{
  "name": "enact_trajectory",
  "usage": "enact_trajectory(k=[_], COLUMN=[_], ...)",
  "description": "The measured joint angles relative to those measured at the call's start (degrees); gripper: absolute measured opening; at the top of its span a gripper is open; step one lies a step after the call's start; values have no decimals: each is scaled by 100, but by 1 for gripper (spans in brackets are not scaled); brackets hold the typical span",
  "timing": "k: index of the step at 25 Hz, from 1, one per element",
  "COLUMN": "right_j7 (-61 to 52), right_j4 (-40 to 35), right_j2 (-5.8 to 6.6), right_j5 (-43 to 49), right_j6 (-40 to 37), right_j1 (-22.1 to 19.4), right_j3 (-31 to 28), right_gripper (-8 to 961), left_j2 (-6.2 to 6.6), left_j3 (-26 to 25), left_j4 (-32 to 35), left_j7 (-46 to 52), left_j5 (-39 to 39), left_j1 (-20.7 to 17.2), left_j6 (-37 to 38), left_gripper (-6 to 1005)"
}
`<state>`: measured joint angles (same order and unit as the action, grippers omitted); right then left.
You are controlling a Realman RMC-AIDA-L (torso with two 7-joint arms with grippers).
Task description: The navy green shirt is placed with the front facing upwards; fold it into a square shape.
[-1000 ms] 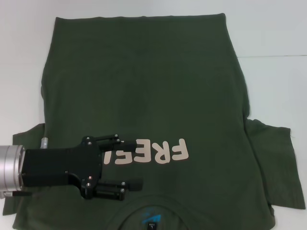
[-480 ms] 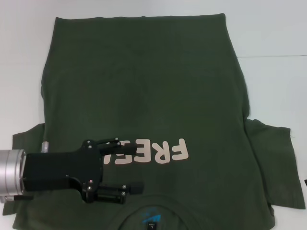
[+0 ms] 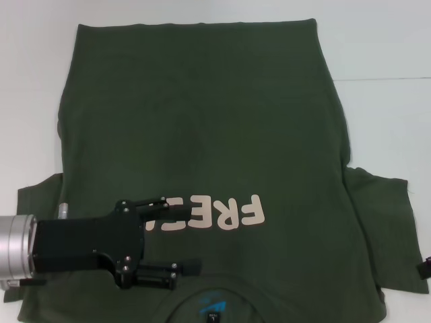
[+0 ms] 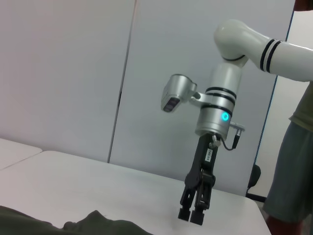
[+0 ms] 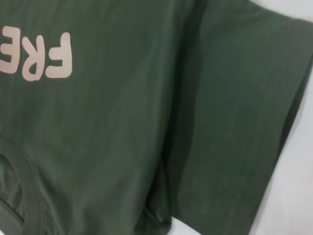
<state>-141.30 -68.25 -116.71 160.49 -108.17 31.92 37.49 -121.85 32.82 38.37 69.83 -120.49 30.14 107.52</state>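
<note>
The navy green shirt (image 3: pixel 202 121) lies spread flat on the white table (image 3: pixel 384 54), front up. Its pink "FREE!" print (image 3: pixel 225 213) and collar (image 3: pixel 215 306) are at the near edge. My left gripper (image 3: pixel 185 239) is over the shirt's near left chest, beside the end of the print. It is open, with nothing between its fingers. The right gripper (image 4: pixel 192 214) hangs upright just above the table beside the shirt's right sleeve (image 3: pixel 387 229), with its fingers open. The right wrist view shows the shirt (image 5: pixel 122 122) with that sleeve (image 5: pixel 244 98) lying flat.
Bare white table surrounds the shirt on the far side and to the right (image 5: pixel 293 196). In the left wrist view a person (image 4: pixel 293 166) stands beyond the table's far corner, in front of grey wall panels.
My left gripper has barely moved, staying open. A tip of the right gripper has come into the head view at the right edge.
</note>
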Motion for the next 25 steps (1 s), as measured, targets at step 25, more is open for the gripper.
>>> enact_trajectory(k=[25], right_j7=[-235], right_j4=[1058], right_j2=[107], right_j5=[480], right_j6=[279], right_j1=[513], right_j3=[219], right_gripper=[944], left_j2=[-48], left_j3=[23], left_j4=[-5], left_j7=[-101], left_j5=[-4], left_j1=[-59], left_j6=[-65], left_gripper=[873])
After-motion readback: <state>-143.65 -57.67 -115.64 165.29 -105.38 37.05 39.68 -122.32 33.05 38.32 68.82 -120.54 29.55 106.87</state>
